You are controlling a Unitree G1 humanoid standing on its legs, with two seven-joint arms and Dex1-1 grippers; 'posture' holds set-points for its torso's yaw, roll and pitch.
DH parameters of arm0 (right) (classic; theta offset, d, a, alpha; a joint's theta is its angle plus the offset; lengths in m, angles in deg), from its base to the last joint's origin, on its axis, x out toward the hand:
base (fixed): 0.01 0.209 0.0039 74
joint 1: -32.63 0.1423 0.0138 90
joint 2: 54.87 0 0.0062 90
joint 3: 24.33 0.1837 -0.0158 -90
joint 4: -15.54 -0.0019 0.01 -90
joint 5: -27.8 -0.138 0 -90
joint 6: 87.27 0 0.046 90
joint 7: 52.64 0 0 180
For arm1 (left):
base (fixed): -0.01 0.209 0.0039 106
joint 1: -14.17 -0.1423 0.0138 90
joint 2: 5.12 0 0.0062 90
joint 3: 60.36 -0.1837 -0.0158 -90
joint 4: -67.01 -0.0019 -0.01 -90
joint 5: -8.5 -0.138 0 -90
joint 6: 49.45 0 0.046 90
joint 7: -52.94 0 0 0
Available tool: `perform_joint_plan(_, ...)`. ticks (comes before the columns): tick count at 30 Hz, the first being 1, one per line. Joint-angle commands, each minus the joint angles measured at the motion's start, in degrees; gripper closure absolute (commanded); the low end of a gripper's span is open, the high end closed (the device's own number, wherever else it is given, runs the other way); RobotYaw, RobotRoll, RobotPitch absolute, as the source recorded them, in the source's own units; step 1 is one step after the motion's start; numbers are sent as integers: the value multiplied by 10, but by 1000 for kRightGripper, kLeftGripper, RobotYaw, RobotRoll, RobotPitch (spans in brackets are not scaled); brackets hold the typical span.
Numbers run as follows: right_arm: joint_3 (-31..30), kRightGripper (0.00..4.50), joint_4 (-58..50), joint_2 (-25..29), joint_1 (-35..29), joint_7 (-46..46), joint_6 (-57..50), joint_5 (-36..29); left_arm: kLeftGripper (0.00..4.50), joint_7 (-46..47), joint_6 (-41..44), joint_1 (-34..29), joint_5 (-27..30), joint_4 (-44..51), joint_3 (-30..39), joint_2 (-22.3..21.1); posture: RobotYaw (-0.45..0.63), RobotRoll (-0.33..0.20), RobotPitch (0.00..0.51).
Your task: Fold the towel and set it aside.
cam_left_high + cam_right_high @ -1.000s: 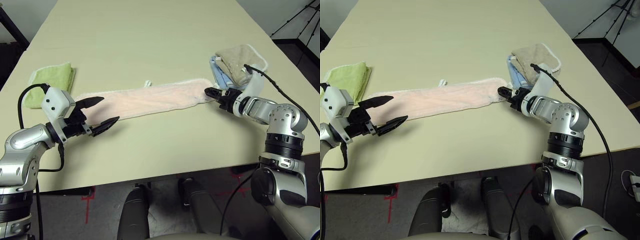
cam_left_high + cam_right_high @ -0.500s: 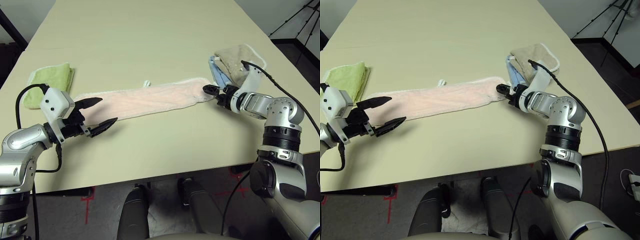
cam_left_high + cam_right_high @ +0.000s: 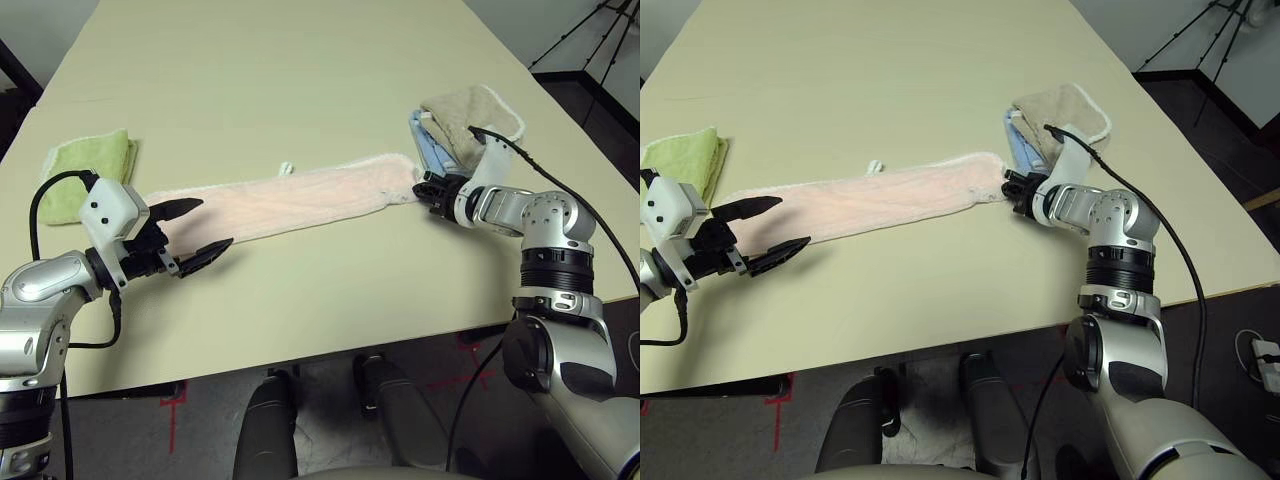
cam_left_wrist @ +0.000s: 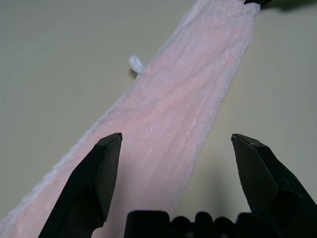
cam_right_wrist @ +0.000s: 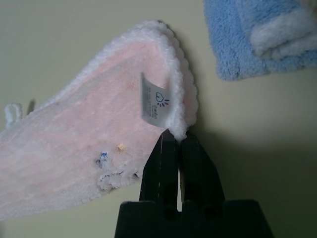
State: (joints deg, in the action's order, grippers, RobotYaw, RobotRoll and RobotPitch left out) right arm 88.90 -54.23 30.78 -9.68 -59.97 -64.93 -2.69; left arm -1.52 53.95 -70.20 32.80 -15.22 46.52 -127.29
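Towel (image 3: 290, 203), pale pink terry with white edging, lies in a long narrow strip across the bench (image 3: 300, 310), running from the left pincer (image 3: 218, 228) over to the right pincer (image 3: 1006, 187). White hanging loop (image 4: 137, 64) pokes out from its far edge, near mid-length. Small white tag (image 5: 154, 101), printed with a little blue and red mark, stands up from the pink cloth by the right-hand end; small embroidered patch (image 5: 111, 173) close to the near edge there.

Right pincer: closed, the tips pinching the white edging at that end of the towel. Cloth beside the tips slightly raised and curled, the rest of the strip lying low on the bench with shallow lengthwise ripples.

Left pincer: wide open, fingers well apart, nothing between them gripped. One finger reaches above the pink cloth, the other above bare bench just beside the strip's near edge.

Green folded towel (image 3: 88, 165) sits at the robot's left, beyond the left pincer and near the strip's left end. Beige towel (image 3: 465, 120) lies on a folded blue towel (image 5: 237, 54) at the robot's right, just beside the strip's gripped end; blue cloth shows out from under the beige.
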Motion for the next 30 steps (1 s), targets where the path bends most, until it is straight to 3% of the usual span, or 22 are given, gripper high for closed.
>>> perform_joint_plan(1, -1, 4469, 7, -14, -14, -10, 9, -8, 0, 1, 2, -8, -10, -2, 0, -6, -37, 0, 201)
perform_joint_plan(19, 53, 4469, -28, -36, 7, -38, 101, -102, 0, 8, 2, -7, -17, -5, -2, -5, -33, 0, 193)
perform_joint_plan(30, 31, 4469, -101, -36, -12, -72, 7, -196, 0, 11, 0, -5, -21, -10, -1, -4, -30, 0, 190)
